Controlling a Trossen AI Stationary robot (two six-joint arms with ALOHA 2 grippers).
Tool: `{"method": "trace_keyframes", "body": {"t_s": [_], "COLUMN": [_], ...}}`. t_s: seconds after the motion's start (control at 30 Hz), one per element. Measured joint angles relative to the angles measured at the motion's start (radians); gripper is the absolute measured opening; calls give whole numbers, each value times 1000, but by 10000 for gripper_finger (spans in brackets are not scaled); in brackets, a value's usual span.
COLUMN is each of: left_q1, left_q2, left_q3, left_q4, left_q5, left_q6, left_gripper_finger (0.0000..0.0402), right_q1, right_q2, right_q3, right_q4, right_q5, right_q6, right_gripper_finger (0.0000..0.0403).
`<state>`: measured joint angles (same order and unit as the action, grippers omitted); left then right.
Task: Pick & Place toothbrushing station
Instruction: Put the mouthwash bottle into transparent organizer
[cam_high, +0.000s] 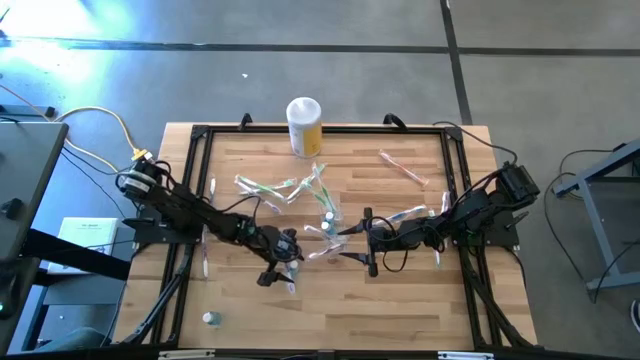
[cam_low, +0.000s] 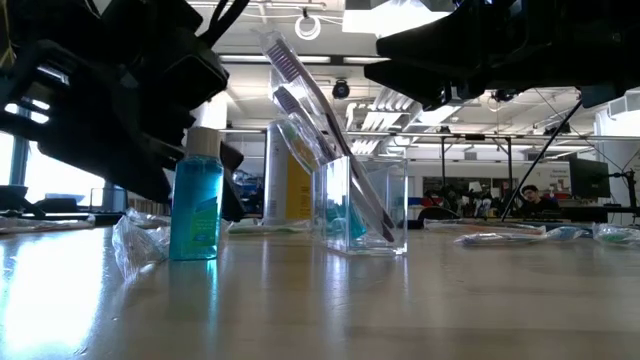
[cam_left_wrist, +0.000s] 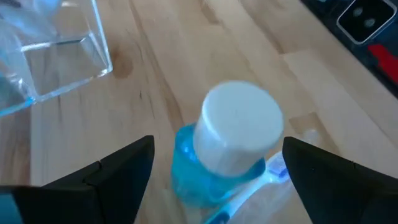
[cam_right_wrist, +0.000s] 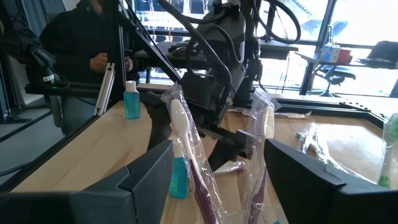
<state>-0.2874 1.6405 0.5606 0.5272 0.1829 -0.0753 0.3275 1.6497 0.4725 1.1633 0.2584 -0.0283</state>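
A small clear cup (cam_low: 362, 205) stands on the table's middle (cam_high: 329, 218), with two wrapped toothbrushes (cam_low: 318, 110) leaning in it. They also show in the right wrist view (cam_right_wrist: 186, 146). Several more wrapped toothbrushes (cam_high: 272, 187) lie flat on the far half. My left gripper (cam_left_wrist: 214, 168) is open, its fingers on either side of an upright blue bottle with a white cap (cam_left_wrist: 233, 134) and apart from it. The bottle stands partly on a wrapped toothbrush (cam_left_wrist: 249, 190). My right gripper (cam_right_wrist: 214, 165) is open and empty, level, just right of the cup (cam_high: 364, 240).
A yellow canister with a white lid (cam_high: 304, 124) stands at the far edge. A second small bottle (cam_high: 210, 318) stands near the front left corner. A pink-accented toothbrush (cam_high: 402, 167) lies far right. A black frame (cam_high: 196, 180) rims the table. A person stands beyond the table (cam_right_wrist: 74, 43).
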Motion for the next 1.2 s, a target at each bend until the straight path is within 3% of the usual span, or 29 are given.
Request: {"method": "trace_keyframes", "body": {"t_s": [0.23, 1.03, 1.2], "left_q1": [2, 7, 6], "left_q2": [28, -16, -72], "left_q3": [1, 1, 1], "left_q4": [40, -23, -103], "left_q5": [63, 129, 83], "left_q6": [-7, -34, -30], "left_gripper_finger": [278, 74, 68], "right_q1": [0, 0, 0], "right_q2": [0, 0, 0], "right_q3": [0, 0, 0], "right_q4": [0, 7, 13], "right_q5": [0, -27, -31], "right_q6": [1, -1, -2], "right_gripper_finger": [243, 243, 243]}}
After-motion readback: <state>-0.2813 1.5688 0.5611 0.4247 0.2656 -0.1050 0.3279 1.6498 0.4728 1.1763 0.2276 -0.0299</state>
